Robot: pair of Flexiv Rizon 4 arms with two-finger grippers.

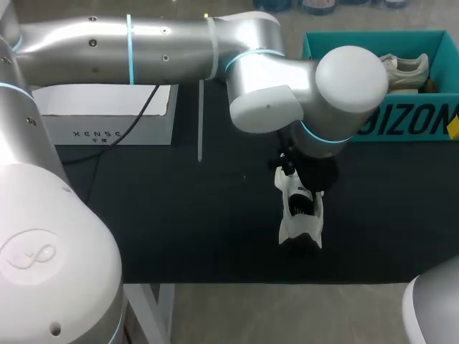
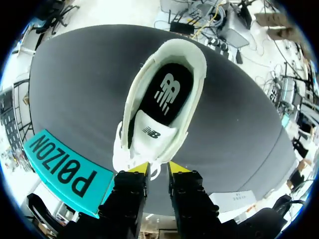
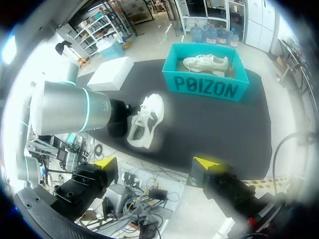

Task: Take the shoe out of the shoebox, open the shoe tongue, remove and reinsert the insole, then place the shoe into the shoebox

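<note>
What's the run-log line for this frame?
phase: shoe on mat, insole in | left claw: at shoe's lace end, grip unclear | right claw: open, empty, away from shoe | shoebox: holds second shoe

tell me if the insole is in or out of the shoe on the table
In. The left wrist view shows the black insole lying flat inside the white shoe, down below its collar.

My left arm point(image 1: 143, 43) stretches in from the left past the bench's middle, wrist bent down, left hand point(image 2: 158, 168) pointing at the bench. My right arm point(image 1: 437, 312) sits near right, right hand point(image 3: 156, 163) spread wide, up high.
</note>
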